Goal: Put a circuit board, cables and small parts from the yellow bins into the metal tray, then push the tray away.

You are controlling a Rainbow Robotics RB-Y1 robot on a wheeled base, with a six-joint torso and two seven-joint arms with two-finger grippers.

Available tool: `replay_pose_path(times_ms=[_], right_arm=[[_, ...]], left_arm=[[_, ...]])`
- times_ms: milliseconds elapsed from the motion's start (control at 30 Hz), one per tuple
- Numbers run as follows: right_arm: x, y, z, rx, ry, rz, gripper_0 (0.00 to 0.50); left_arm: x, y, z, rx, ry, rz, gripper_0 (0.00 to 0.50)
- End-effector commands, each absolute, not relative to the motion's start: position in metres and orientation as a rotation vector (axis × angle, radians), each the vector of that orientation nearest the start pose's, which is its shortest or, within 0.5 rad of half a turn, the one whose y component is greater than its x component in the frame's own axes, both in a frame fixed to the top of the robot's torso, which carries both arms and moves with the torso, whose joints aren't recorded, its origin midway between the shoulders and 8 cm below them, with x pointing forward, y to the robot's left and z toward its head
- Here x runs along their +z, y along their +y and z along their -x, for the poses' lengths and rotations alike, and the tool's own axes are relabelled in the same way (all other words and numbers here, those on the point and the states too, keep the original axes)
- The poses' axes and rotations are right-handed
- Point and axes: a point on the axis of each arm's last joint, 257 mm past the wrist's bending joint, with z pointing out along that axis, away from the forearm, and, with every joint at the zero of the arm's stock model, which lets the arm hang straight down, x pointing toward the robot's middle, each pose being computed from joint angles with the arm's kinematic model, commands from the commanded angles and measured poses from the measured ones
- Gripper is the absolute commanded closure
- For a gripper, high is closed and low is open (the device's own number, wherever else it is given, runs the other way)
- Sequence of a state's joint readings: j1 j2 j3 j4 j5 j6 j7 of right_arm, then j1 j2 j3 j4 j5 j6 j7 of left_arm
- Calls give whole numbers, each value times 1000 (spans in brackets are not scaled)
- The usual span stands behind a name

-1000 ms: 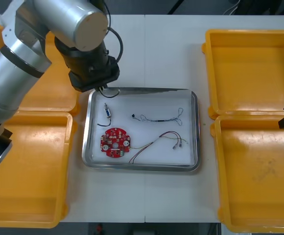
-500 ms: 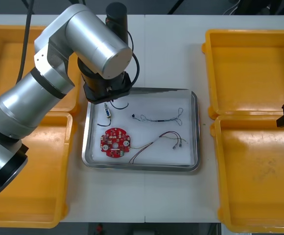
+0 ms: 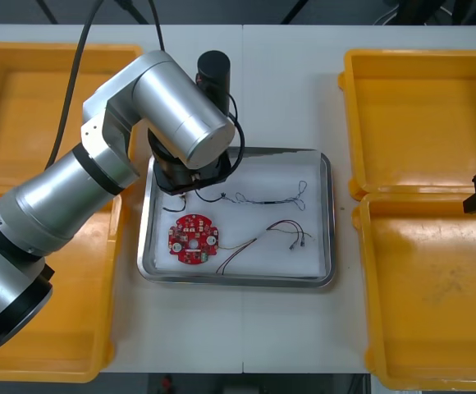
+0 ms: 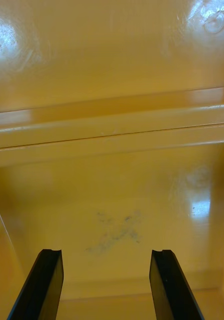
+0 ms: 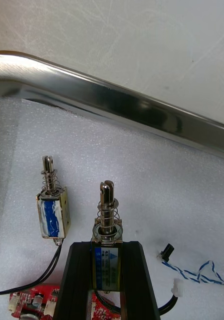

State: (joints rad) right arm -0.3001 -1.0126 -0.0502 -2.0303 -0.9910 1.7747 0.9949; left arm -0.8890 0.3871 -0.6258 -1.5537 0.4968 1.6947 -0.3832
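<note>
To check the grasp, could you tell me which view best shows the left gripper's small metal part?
Left wrist view: the small metal part sits clamped between the left gripper's fingers. In the front view the arm hides it; the right wrist view faces a yellow bin.
</note>
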Motion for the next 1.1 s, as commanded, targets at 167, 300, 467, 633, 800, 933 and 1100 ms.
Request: replay_pose_path(times_ms=[167, 300, 467, 633, 800, 933, 1100], right_arm=[[-155, -366, -401, -1, 2718, -196, 0], [-155, -366, -401, -1, 2718, -196, 0], [-155, -366, -401, -1, 2718, -196, 0], [-155, -366, -401, -1, 2718, -196, 0], [-155, -366, -401, -1, 2718, -196, 0], [-155, -366, -401, -1, 2718, -196, 0], [-155, -366, -401, -1, 2718, -196, 0]], left_arm=[[-240, 75, -515, -98, 2618, 517, 500], [-243, 75, -515, -83, 2613, 498, 500], [-246, 74, -513, -70, 2618, 486, 469], [-245, 74, -513, -70, 2616, 483, 243], [-243, 75, -513, -63, 2617, 485, 192], [-234, 71, -508, -56, 2627, 472, 162], [-205, 70, -497, -55, 2653, 462, 143]])
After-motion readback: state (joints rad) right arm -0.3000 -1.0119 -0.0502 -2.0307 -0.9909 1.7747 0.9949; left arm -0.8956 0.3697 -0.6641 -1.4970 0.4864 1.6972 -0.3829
